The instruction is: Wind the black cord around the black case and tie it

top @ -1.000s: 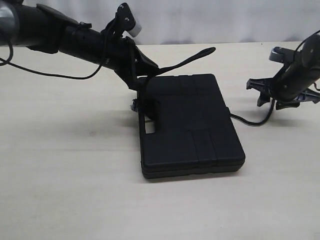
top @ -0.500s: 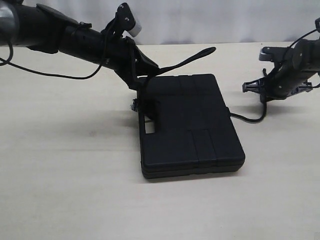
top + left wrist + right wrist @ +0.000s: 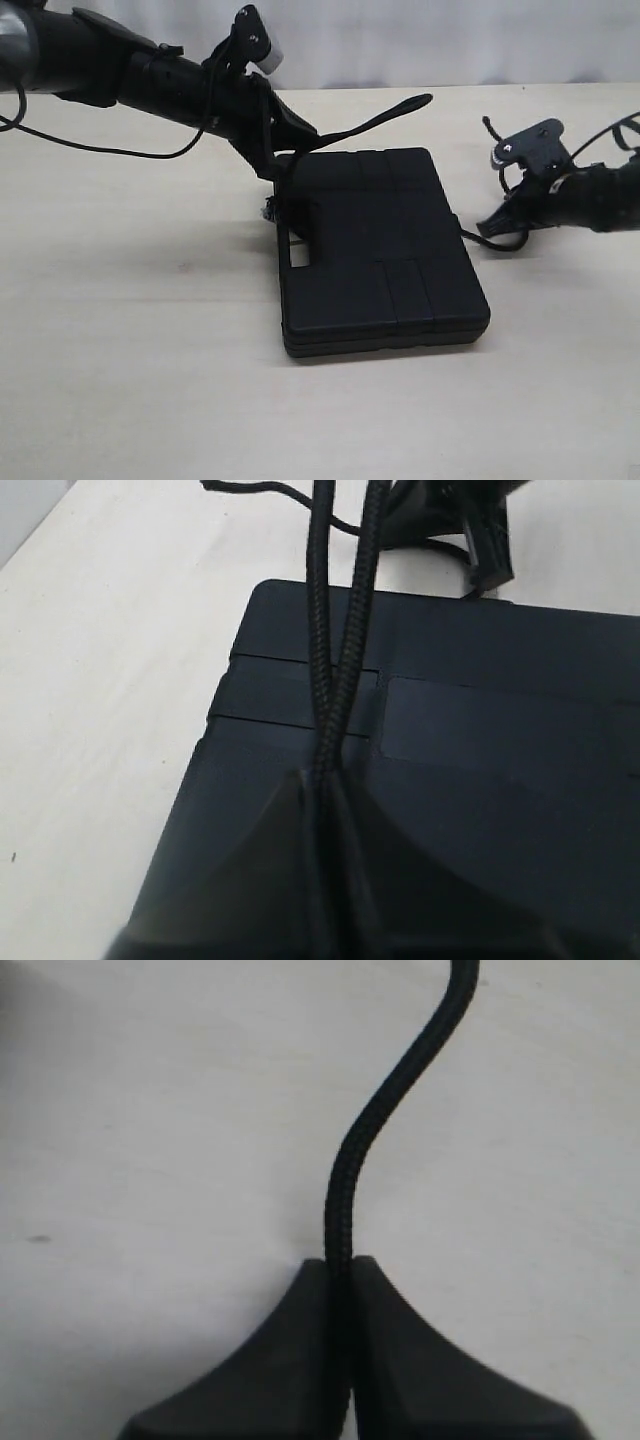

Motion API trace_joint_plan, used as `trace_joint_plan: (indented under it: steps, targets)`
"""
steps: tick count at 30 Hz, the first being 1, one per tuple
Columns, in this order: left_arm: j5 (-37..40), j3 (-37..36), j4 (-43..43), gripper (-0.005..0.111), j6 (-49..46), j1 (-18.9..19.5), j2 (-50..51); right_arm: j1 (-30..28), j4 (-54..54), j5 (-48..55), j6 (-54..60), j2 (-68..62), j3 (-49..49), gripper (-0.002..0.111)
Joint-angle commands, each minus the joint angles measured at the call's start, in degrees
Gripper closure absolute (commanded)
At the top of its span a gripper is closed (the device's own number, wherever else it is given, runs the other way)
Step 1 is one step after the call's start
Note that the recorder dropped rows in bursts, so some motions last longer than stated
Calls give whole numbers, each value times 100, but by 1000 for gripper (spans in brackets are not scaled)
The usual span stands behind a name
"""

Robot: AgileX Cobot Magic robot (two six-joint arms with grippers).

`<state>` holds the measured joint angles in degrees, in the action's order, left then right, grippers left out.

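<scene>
On a pale wood-grain tabletop (image 3: 150, 350), the black case (image 3: 385, 250) lies flat near the centre, its handle cutout facing the left arm's side. The left gripper (image 3: 325, 780) hangs over that handle edge with its jaws pressed together on two strands of the black cord (image 3: 335, 670). From the pinch the doubled strands run out over the lid, and the exterior view shows the cord's looped end standing clear in the air beyond the far edge of the case. The right gripper (image 3: 340, 1265) sits low over the table, just to the right of the case, and is likewise clamped on a single strand, which curves across the bare surface toward the case's right side.

The braided cord looks soft and light, and its weave should give the pads plenty of bite. It appears springy enough to hold a loop unsupported, so it may resist lying snug. It is best held close to the ends, as both claws do now, leaving slack between them for the wrap. The case looks rigid and smooth, with rounded corners, and could slide on the table under a hard pull.

The table is otherwise bare in these views, and a plain white backdrop (image 3: 450, 40) closes off the room behind it.
</scene>
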<state>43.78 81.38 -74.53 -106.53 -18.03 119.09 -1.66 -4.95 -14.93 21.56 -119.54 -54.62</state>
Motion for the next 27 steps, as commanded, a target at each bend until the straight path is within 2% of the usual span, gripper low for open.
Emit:
trace_joint_plan:
  steps: [1,10,13,16,20,24,27]
  targets:
    - [5,-1,-116,107,-29,-1,-57,21,-2037,-1604,-1380,240,716,104]
    - [-200,-1,-537,107,-29,-1,-57,37,-2183,-1805,-1470,846,1085,104]
    - [-222,-1,-617,107,-29,-1,-57,48,-2903,-2054,-1686,1076,1315,104]
    - [-222,-1,-802,107,31,-1,-57,48,-3061,-2415,-1829,1221,1571,104]
    - [-228,-1,-837,107,627,-1,-57,48,-3558,-2851,-1808,1277,1769,104]
    - [134,-1,-788,107,617,-1,-57,48,-4221,-2896,-1822,1277,1769,104]
    - [-53,-1,-455,107,380,-1,-11,48,-4221,-2982,-1820,1277,1769,104]
